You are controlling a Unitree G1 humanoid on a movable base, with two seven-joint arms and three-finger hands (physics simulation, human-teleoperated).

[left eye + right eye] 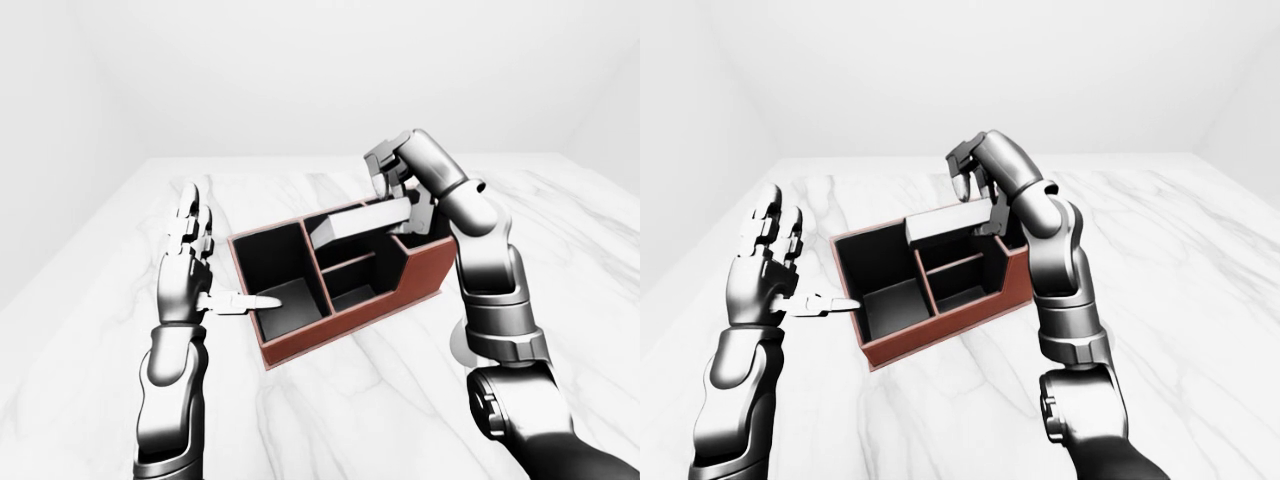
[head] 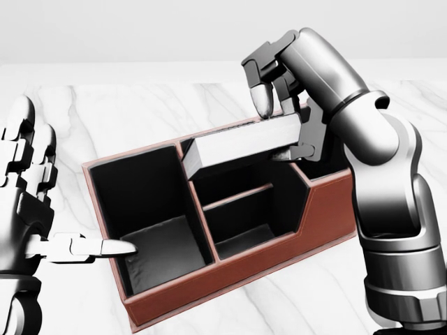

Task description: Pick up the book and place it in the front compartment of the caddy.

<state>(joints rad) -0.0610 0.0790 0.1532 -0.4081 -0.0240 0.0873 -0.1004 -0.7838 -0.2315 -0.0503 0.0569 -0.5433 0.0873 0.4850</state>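
In the left-eye view, a red-brown caddy [image 1: 345,300] with dark compartments sits near the middle of a white marble worktop [image 1: 560,260], turned at an angle to its edges. The right hand [image 1: 400,190] clamps a pale grey book [image 1: 360,221] by one end, holding it level above the caddy's upper-right compartments. In the head view, the book spans from the centre divider toward the caddy's far right wall, above the rim. The left hand [image 2: 31,209] stands open just beside the caddy's left wall, fingers upright, its thumb [image 2: 105,246] pointing over the lower-left compartment. The right-eye view shows the same arrangement.
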